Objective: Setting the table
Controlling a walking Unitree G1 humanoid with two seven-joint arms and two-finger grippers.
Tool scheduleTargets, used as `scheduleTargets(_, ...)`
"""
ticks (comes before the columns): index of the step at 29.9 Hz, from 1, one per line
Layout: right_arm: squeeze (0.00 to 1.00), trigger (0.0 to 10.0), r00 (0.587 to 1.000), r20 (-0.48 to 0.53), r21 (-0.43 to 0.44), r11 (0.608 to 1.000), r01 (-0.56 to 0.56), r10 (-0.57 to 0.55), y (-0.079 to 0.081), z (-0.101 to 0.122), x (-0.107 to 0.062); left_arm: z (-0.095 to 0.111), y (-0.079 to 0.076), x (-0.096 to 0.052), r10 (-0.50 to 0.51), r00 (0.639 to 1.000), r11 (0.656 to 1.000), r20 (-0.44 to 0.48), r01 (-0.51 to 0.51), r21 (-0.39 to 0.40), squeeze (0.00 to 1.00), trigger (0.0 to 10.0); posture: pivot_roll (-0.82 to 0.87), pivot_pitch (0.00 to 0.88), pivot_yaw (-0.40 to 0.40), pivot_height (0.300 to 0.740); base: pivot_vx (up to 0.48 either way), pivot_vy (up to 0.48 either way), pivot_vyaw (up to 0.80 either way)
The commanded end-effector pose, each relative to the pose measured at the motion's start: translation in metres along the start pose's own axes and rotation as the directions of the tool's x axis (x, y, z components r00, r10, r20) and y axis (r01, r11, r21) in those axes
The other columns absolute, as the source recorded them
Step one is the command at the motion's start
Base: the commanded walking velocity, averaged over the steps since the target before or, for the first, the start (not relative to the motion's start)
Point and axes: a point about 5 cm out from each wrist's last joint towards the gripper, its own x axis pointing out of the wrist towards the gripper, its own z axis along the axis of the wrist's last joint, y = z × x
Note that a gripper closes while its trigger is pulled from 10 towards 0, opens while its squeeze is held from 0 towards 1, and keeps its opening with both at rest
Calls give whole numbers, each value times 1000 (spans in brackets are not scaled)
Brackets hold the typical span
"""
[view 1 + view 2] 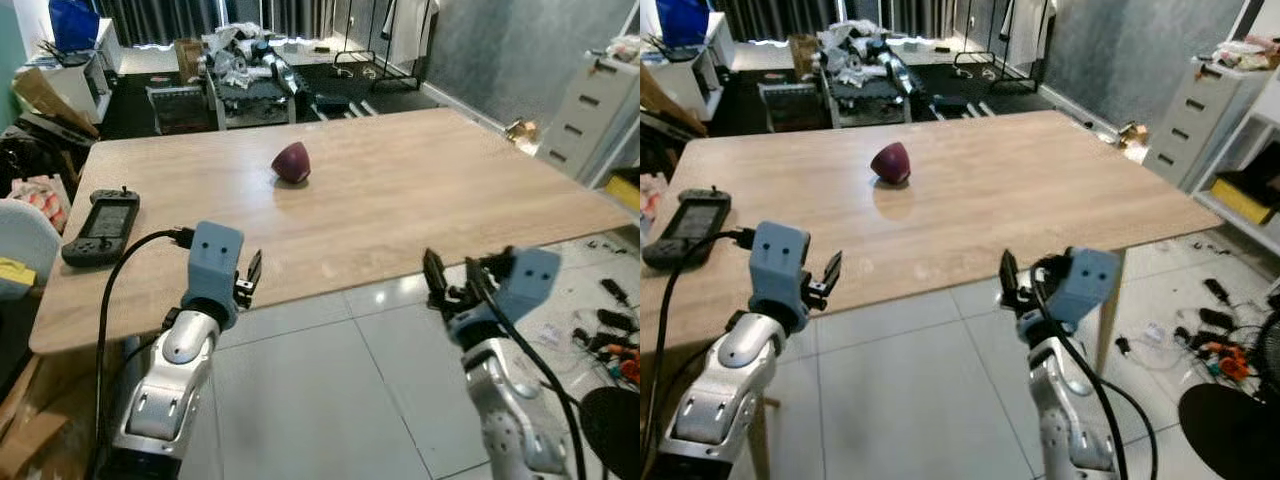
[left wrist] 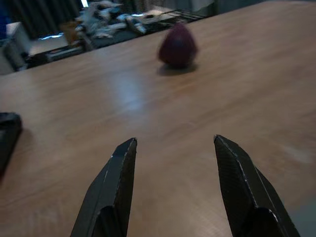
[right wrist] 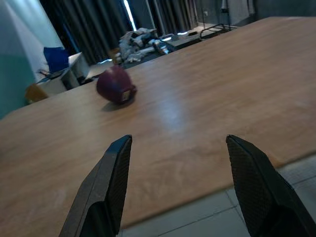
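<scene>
Long light-wood table over pale floor tiles, cluttered room behind. Lower left of head view: left gripper at the near table edge, fingers spread, empty. Lower right: right gripper short of the edge over the tiles, fingers spread, empty. Left edge of frame: black handheld game console on the wood. Upper centre: small dark-purple rounded bowl, apparently tipped over, well apart from both grippers. Risk: a long reach could nudge the rounded bowl and roll it away.
</scene>
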Motion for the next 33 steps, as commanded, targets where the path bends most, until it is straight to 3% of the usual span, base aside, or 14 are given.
scheduleTargets(1,0,10000,1000,-2,1,1000,24,-24,-8,0,-4,-4,-4,-1,-11,1000,1000,-14,11,6,0,10000,120,97,70,740,480,0,0)
scheduleTargets(33,0,10000,1000,-9,-11,1000,29,-29,-9,-1,-6,-6,-5,-2,-23,1000,1000,-19,23,7,0,10000,115,89,71,740,480,0,0)
